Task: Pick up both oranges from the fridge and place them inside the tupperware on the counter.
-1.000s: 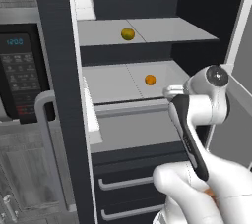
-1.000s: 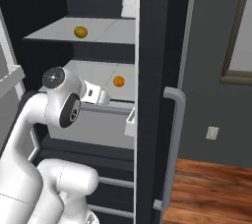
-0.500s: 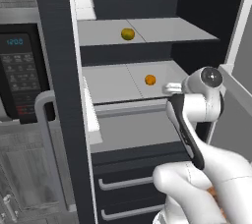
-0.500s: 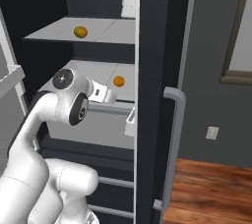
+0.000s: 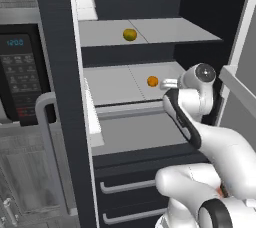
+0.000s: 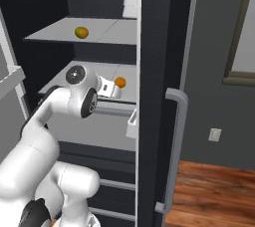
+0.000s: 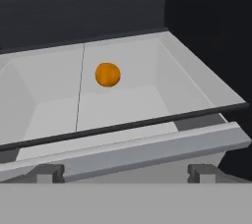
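In the open fridge, a bright orange lies on the middle shelf and a duller yellow-green orange lies on the shelf above. My gripper hovers at the middle shelf's front edge, just right of the bright orange and apart from it. The right base view shows the gripper just short of the bright orange, with the yellow-green one higher up. Seen from the hand, the orange sits ahead beyond the shelf lip, and the gripper is open and empty. The tupperware and the counter are out of view.
A black microwave stands left of the fridge. The open fridge door with its handle and white bins flanks the shelves. A grey drawer bin and two handled drawers lie below. A white box sits top left.
The arm has reached forward and slightly up, bringing the hand closer to the bright orange on the middle shelf. Both oranges stay where they were.
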You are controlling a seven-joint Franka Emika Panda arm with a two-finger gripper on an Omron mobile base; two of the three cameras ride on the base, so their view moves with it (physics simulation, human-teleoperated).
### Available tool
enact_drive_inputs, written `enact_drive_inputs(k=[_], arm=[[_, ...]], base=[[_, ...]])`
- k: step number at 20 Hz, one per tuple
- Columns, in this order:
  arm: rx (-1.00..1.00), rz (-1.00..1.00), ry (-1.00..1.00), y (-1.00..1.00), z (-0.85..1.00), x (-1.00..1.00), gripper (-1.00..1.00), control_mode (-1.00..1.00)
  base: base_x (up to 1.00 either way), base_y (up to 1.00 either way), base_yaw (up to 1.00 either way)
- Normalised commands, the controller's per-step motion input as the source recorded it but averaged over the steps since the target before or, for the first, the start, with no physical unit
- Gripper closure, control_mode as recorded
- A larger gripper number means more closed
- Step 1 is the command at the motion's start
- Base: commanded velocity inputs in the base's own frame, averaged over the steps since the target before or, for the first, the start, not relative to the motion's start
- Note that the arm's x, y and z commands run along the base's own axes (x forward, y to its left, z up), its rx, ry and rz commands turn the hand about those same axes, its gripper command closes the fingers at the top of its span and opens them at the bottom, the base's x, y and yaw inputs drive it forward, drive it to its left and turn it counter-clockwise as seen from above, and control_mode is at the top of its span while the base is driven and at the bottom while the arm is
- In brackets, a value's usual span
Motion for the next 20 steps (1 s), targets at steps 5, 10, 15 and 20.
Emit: enact_drive_inputs(k=[5,10,15,20], arm=[[0.00,0.05,0.00,0.00,-0.13,0.53,-1.00,-1.00],[0.00,0.07,0.00,0.00,-0.12,0.36,-1.00,-1.00],[0.00,0.08,0.01,0.00,-0.02,0.27,-1.00,-1.00],[0.00,0.08,0.01,0.00,0.00,0.20,-1.00,-1.00]], base=[[0.00,0.00,0.00],[0.00,0.00,0.00],[0.00,0.00,0.00],[0.00,0.00,0.00]])
